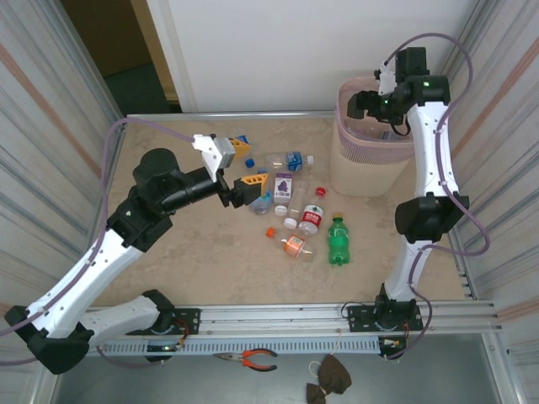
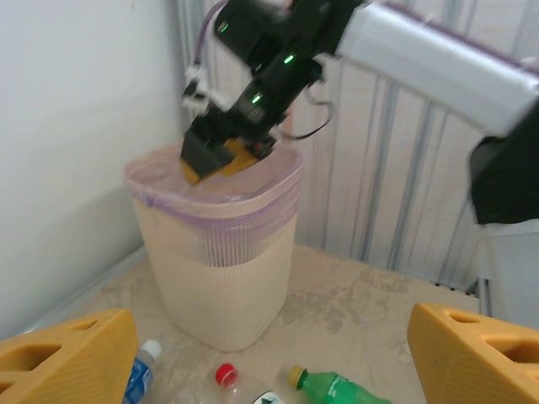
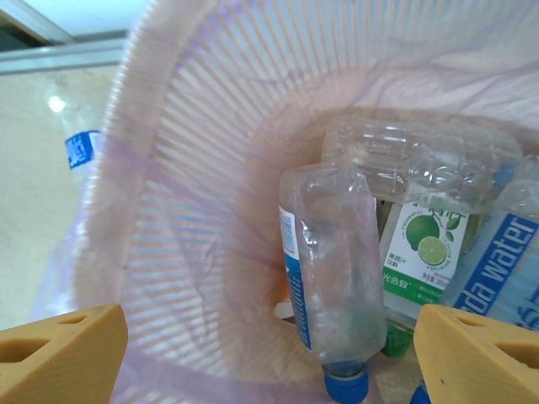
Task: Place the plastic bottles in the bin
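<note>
Right gripper point(image 1: 370, 109): released, fingers point(image 3: 59, 349) spread wide with nothing between them; hung directly over the mouth of the bin point(image 1: 370, 168), pointing down into it.
Left gripper point(image 1: 257, 192): also released, fingers point(image 2: 67, 353) far apart and empty; well to the left of the bin, high over the loose bottles, facing the bin.
Bin: upright on the table, pale pink, lilac liner folded over the rim.
Bottles inside the bin: heaped straight below the right gripper. Blue-label clear bottle point(image 3: 328, 278) cap-down in the middle, crumpled clear bottle point(image 3: 421, 160) lying across above it, lime-label bottle point(image 3: 421, 252) and "water" bottle point(image 3: 497, 269) tucked alongside.
Bottles outside the bin: scattered on the table between the bin and the left gripper.
Green bottle point(image 1: 338, 240): close to the bin's base, on its near-left side, lying down.
Red-cap bottle point(image 1: 312, 215): just left of the green one, closer to the bin.
Purple-label bottle point(image 1: 284, 187): farther left again, just beside the left gripper.
Orange-cap bottle point(image 1: 292, 245): lying down, left of the green one.
Pliers point(image 1: 253, 360): well apart from the bin, beyond the rail at the near edge.
</note>
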